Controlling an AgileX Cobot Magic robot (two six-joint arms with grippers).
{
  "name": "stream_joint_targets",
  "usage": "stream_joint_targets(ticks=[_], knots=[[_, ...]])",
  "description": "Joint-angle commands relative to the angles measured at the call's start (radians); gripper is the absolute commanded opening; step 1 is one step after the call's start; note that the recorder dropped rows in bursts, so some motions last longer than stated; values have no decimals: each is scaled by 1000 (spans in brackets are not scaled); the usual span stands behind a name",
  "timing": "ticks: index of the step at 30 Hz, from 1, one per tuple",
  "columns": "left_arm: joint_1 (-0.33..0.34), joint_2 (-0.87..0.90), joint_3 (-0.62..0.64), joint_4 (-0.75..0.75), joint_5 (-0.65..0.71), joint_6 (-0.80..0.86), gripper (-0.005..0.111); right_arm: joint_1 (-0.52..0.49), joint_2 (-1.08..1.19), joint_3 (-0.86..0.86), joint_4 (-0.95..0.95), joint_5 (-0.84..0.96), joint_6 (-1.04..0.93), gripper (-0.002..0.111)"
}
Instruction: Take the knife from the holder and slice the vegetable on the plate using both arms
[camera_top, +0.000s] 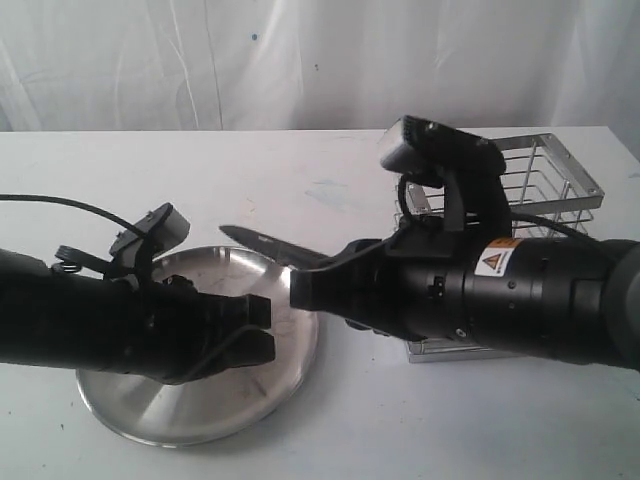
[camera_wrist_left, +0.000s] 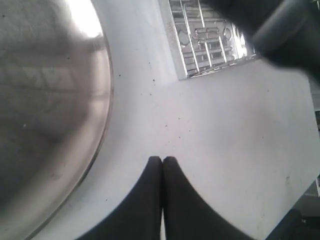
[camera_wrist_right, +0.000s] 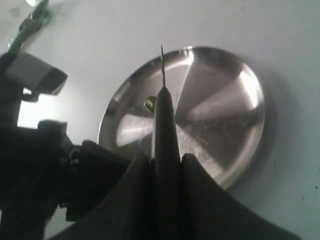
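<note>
My right gripper (camera_wrist_right: 166, 159) is shut on the black knife (camera_wrist_right: 167, 125), fingers on the handle and the thin blade pointing out over the steel plate (camera_wrist_right: 220, 100). In the exterior view the knife (camera_top: 270, 243) hangs slanted above the plate (camera_top: 180, 410), tip to the left, ahead of the right gripper (camera_top: 300, 290). A small green vegetable (camera_wrist_right: 149, 104) lies on the plate just beside the blade line. My left gripper (camera_wrist_left: 162, 160) is shut and empty, hovering by the plate's right rim (camera_top: 265, 328). The wire holder (camera_top: 550, 185) stands behind the right arm.
The left arm (camera_wrist_right: 40, 165) reaches in low over the plate's left half, hiding the vegetable in the exterior view. The holder (camera_wrist_left: 210, 40) sits to the right of the plate (camera_wrist_left: 45, 100). White tabletop (camera_top: 330, 430) lies all round, with a white curtain behind.
</note>
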Motion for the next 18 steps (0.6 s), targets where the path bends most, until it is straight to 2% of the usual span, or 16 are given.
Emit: stream_joint_targets(ticks=[1, 4, 11, 18], knots=[[-5, -3, 8, -147, 0, 83, 0, 1, 12, -2, -2, 15, -12, 0], [-5, -3, -2, -217, 12, 136, 0, 1, 34, -2, 0, 25, -12, 0], [-5, -3, -51, -217, 46, 244, 0, 1, 71, -2, 23, 27, -12, 0], [-5, -1, -51, -217, -2, 263, 0, 1, 71, -2, 23, 38, -12, 0]])
